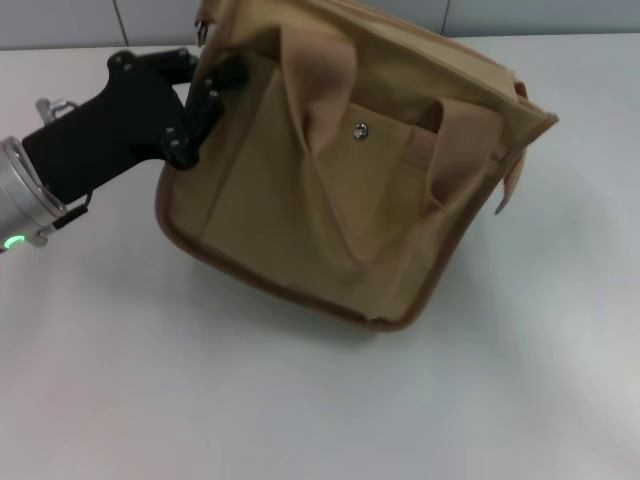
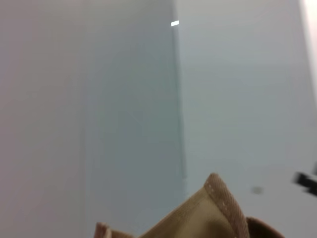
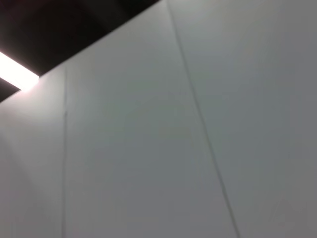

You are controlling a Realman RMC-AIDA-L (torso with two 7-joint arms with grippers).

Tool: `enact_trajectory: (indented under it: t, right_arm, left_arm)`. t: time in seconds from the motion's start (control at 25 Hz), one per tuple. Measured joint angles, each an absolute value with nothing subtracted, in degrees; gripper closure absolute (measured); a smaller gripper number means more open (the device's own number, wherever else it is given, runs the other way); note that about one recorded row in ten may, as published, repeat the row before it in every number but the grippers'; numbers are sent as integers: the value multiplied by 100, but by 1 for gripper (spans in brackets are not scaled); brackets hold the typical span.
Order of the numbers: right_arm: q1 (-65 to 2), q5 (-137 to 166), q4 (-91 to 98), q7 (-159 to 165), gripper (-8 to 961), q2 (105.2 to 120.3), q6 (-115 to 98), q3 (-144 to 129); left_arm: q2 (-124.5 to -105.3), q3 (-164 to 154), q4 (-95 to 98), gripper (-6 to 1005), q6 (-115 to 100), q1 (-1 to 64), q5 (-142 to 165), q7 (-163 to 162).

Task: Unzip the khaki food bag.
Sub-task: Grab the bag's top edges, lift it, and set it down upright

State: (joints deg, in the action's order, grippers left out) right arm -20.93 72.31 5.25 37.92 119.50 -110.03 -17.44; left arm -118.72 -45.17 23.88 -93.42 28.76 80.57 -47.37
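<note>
Gripping the bag's (image 1: 340, 180) upper left corner, the left gripper (image 1: 205, 100) has its fingers closed; bag sits tilted on the desk (image 1: 300, 400).

A: Where's the khaki food bag (image 1: 340, 180)?
B: On the table (image 1: 320, 410), centre to far side, tipped so its pocket face points up toward the head camera. One handle's loop lies across that face, snap (image 1: 360, 130) between its sides.
A: Arms?
B: Left gripper (image 1: 205, 100) sits at the bag's far-left top corner, gripping it; arm reaches in from the left. Bare table in front and to the right.
</note>
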Motion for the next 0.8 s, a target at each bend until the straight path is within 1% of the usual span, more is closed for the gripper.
enact_trajectory:
  t: [0.04,0.08,0.12,0.16,0.2,0.24,0.4,0.64,0.8]
  right_arm:
    - [-2093,7231,525,3792,124,11950,-11003,-1744]
    - [-2260,7213,449,3720,124,11948,-10985,-1761]
    - [-2577,7229,426,3648,124,11952,-10889,-1842]
    - [-2577,7229,426,3648,124,11952,-10889,-1842]
    - [-2947,7235,433,3671,124,11938,-10670,-2061]
    - [-2947,7235,433,3671,124,11938,-10670,-2061]
    - [-3626,7237,767,4064,124,11930,-9964,-2854]
    - [-3939,7238,1321,4706,124,11943,-9576,-3713]
    - [-4124,7238,1889,5455,124,11955,-8740,-4574]
  left_arm:
    - [-11864,-4628,2597,927,-9428,2904,8057,-4802]
    - [-11864,-4628,2597,927,-9428,2904,8057,-4802]
    - [-11855,-4917,3008,927,-9502,2937,8058,-4981]
    - [-11855,-4917,3008,927,-9502,2937,8058,-4981]
    - [-11852,-5104,3206,927,-9509,2938,8059,-5041]
    - [-11852,-5104,3206,927,-9509,2938,8059,-5041]
    - [-11845,-5300,3338,927,-9505,2956,8076,-5065]
    - [-11830,-5300,3351,927,-9527,2984,8098,-5067]
    - [-11826,-5346,3412,927,-9532,2992,8103,-5049]
